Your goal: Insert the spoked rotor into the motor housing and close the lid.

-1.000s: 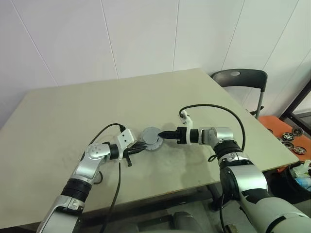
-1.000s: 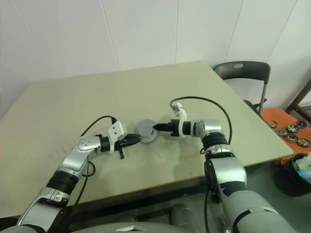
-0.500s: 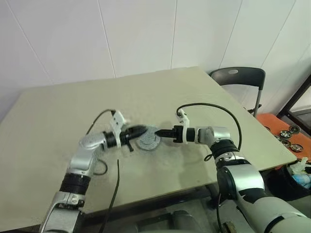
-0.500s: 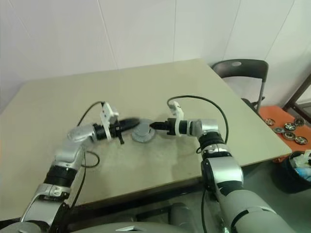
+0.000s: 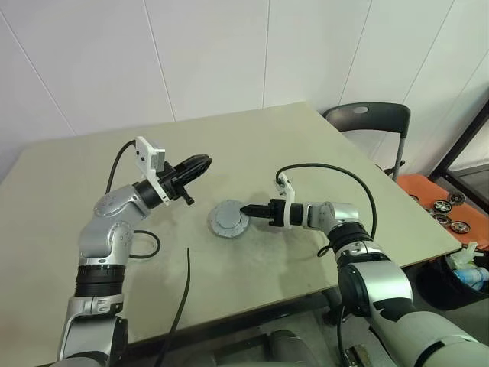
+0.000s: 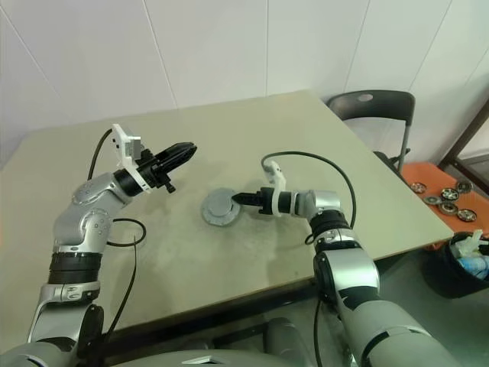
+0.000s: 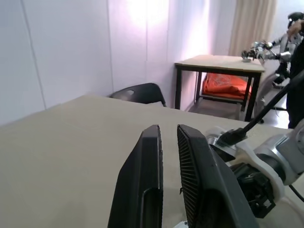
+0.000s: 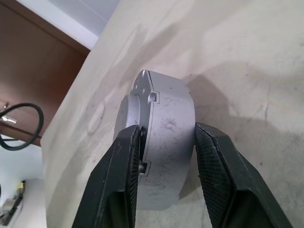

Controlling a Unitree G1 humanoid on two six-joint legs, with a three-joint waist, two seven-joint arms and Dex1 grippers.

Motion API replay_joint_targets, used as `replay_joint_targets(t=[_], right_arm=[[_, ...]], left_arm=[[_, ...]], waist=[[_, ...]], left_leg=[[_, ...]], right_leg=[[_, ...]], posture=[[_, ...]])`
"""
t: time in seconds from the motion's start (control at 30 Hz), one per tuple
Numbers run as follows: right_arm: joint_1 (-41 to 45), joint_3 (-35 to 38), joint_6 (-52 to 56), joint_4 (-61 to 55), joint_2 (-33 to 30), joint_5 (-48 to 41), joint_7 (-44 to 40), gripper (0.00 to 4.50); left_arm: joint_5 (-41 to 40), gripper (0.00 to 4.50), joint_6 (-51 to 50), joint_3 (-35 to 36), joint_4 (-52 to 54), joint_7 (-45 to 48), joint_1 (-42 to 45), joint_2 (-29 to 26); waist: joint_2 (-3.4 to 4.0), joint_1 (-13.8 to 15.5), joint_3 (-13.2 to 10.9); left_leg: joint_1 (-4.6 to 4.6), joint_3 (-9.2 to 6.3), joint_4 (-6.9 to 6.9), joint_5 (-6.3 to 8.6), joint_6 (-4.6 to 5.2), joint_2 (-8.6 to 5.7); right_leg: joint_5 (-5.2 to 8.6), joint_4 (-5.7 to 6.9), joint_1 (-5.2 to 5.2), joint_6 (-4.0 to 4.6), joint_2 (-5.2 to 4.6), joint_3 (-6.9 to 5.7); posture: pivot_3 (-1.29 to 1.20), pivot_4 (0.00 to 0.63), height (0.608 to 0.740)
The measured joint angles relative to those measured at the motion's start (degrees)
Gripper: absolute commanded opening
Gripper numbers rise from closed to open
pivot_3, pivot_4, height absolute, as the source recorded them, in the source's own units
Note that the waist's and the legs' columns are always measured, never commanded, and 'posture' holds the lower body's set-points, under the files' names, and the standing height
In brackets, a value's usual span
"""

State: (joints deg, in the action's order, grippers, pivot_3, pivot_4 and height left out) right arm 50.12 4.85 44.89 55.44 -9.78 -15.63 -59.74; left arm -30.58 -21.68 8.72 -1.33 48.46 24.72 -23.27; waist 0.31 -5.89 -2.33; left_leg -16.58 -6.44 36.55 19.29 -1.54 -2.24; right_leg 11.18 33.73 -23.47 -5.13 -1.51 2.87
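The motor housing stands near the middle of the beige table, and the light-grey lid lies flat on top of it. Whatever is inside is covered, so the spoked rotor is hidden. My right gripper reaches in level from the right and is shut on the housing's rim, one finger above and one below. High above the table to the housing's left, my left gripper points toward the right. Its fingers are shut with nothing between them.
A black chair stands past the table's far right corner. An orange tray of small wheels sits low on the right. My left arm's black cable hangs over the near table edge. A second table stands in the background.
My left gripper has let go at the housing's left side, risen and drawn back to the left, staying shut. The right gripper has kept its hold on the housing.
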Motion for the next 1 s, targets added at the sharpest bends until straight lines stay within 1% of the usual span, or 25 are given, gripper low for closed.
replay_joint_targets(t=[0.1, 0.17, 0.27, 0.4, 0.47, 0.57, 0.83, 0.93, 1.0], right_arm=[[0.0, 0.0, 3.1, -0.3, -0.4, -1.0, -1.6, 1.41], [0.0, 0.0, 4.0, -0.3, -0.7, -1.3, -1.7, 1.41], [0.0, 0.2, 4.5, -0.1, -0.8, -1.6, -1.3, 1.41], [0.5, 1.5, 3.9, 1.2, -0.6, -1.6, 0.4, 1.41], [0.6, 2.3, 3.4, 2.1, -0.3, -1.7, 1.1, 1.41], [0.6, 2.5, 3.4, 2.5, -0.2, -2.0, 1.4, 1.28], [0.6, 2.8, 3.6, 2.9, -0.2, -2.8, 2.1, 1.28], [0.7, 4.3, 3.1, 4.5, 0.0, -3.6, 3.9, 1.28], [1.0, 5.9, 3.7, 5.9, 0.2, -4.5, 5.3, 1.28]], left_arm=[[-2.6, 0.64, -4.2, 0.1, 3.6, 1.4, -4.8, -3.2], [-4.3, 0.64, -7.2, 0.1, 6.2, 3.1, -8.8, -6.2], [-5.1, 0.64, -9.1, 0.2, 8.4, 6.3, -14.1, -11.2], [-5.7, 0.64, -9.3, 3.0, 8.4, 7.4, -16.0, -13.6], [-6.3, 0.64, -9.3, 4.6, 8.3, 7.0, -15.8, -13.9], [-6.4, 0.64, -9.3, 5.1, 8.3, 5.9, -15.7, -13.3], [-6.4, 0.64, -9.1, 5.0, 8.6, 4.4, -15.7, -11.5], [-6.4, 0.64, -8.9, 5.0, 8.6, 4.2, -15.7, -11.5], [-6.4, 0.64, -8.9, 5.0, 8.5, 4.1, -15.7, -11.5]], waist=[[0.00, -0.4, 0.0], [-0.01, -0.6, 0.0], [0.00, -0.7, 0.0], [-0.03, -0.2, 0.0], [-0.03, -0.1, 0.0], [-0.01, -0.1, 0.0], [-0.02, -0.2, 0.0], [-0.02, -0.2, 0.0], [-0.02, -0.2, 0.0]], left_leg=[[0.02, 0.05, -0.31, 0.00, 0.00, 0.01], [0.01, 0.02, -0.39, 0.00, 0.00, 0.02], [-0.12, 0.02, -0.42, 0.00, 0.00, 0.03], [-0.24, 0.02, -0.34, -0.02, -0.02, 0.01], [-0.15, 0.03, -0.35, -0.02, -0.03, 0.00], [0.06, 0.03, -0.38, -0.02, -0.03, 0.01], [0.03, 0.03, -0.40, -0.02, -0.03, 0.02], [0.08, 0.04, -0.39, -0.02, -0.03, 0.02], [0.09, 0.04, -0.38, -0.02, -0.03, 0.01]], right_leg=[[0.01, -0.11, -0.03, 0.03, 0.05, 0.10], [0.07, -0.11, -0.19, 0.13, 0.05, 0.08], [0.08, -0.11, -0.33, 0.20, 0.03, 0.09], [0.08, -0.14, -0.38, 0.21, -0.02, 0.08], [0.08, -0.14, -0.29, 0.22, -0.02, 0.08], [0.10, -0.13, -0.12, 0.23, 0.02, 0.08], [0.07, -0.14, -0.16, 0.22, 0.02, 0.08], [0.08, -0.14, -0.05, 0.23, 0.02, 0.08], [0.17, -0.13, 0.10, 0.38, 0.02, 0.08]], posture=[[0.00, 0.000, 0.740], [0.00, 0.000, 0.740], [0.00, 0.000, 0.740], [0.00, 0.000, 0.740], [0.00, 0.000, 0.740], [0.00, 0.000, 0.740], [0.00, 0.000, 0.740], [0.00, 0.000, 0.740], [0.00, 0.000, 0.740]])
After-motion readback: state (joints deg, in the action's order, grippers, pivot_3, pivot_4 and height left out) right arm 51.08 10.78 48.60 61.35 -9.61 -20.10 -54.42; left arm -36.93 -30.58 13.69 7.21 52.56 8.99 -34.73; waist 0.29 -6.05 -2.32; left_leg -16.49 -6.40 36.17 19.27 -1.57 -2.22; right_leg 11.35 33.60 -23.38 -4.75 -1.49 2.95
